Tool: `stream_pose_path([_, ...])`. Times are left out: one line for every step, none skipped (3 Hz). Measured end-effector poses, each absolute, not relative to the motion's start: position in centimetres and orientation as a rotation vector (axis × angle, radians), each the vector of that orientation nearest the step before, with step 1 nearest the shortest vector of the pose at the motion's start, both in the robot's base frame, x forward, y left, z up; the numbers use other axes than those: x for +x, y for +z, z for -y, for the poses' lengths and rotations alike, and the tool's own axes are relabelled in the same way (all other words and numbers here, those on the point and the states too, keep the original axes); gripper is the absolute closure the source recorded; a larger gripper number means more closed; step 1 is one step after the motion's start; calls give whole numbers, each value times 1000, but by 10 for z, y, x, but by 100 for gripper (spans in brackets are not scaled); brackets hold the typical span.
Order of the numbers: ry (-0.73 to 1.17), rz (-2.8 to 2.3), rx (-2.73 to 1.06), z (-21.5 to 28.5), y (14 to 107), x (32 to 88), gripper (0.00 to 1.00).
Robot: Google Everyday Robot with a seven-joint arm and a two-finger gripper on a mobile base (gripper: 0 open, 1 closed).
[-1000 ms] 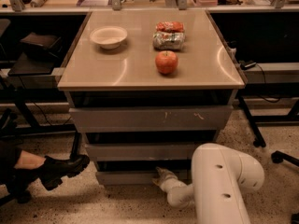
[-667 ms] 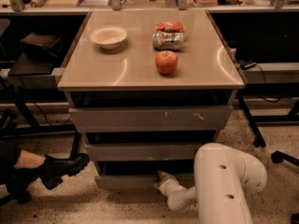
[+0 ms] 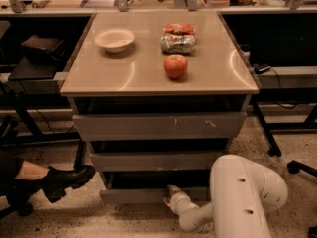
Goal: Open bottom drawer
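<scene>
The bottom drawer (image 3: 133,196) is the lowest, narrowest grey front of the cabinet. It stands pulled out a little, with a dark gap above it. My gripper (image 3: 172,192) is at the drawer's front, right of its middle, touching the top edge. My white arm (image 3: 242,195) bends in from the lower right. Above are the mid-sized drawer front (image 3: 158,161) and the widest top front (image 3: 158,126) with pale scratch marks.
On the tan cabinet top (image 3: 99,73) stand a white bowl (image 3: 114,38), a red apple (image 3: 176,66) and a snack bag (image 3: 178,37). A person's foot in a black shoe (image 3: 64,181) is held up off the floor at the left. Dark desks and chair legs flank the cabinet.
The bottom drawer has slid out slightly toward me, and my gripper and arm have drawn back with it.
</scene>
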State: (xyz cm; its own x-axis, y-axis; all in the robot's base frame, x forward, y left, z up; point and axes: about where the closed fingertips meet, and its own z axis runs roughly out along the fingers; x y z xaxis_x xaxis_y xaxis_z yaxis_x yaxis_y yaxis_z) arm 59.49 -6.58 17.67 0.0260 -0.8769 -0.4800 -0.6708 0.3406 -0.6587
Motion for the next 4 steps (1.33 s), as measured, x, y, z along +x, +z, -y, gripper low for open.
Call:
stream_pose_path([-288, -1706, -1394, 66, 181, 593, 100])
stream_pose_path([-295, -1713, -1381, 69, 179, 578, 100])
stream_pose_path([-295, -1713, -1381, 69, 183, 577, 100])
stream_pose_path([-300, -1727, -1371, 73, 181, 557, 100])
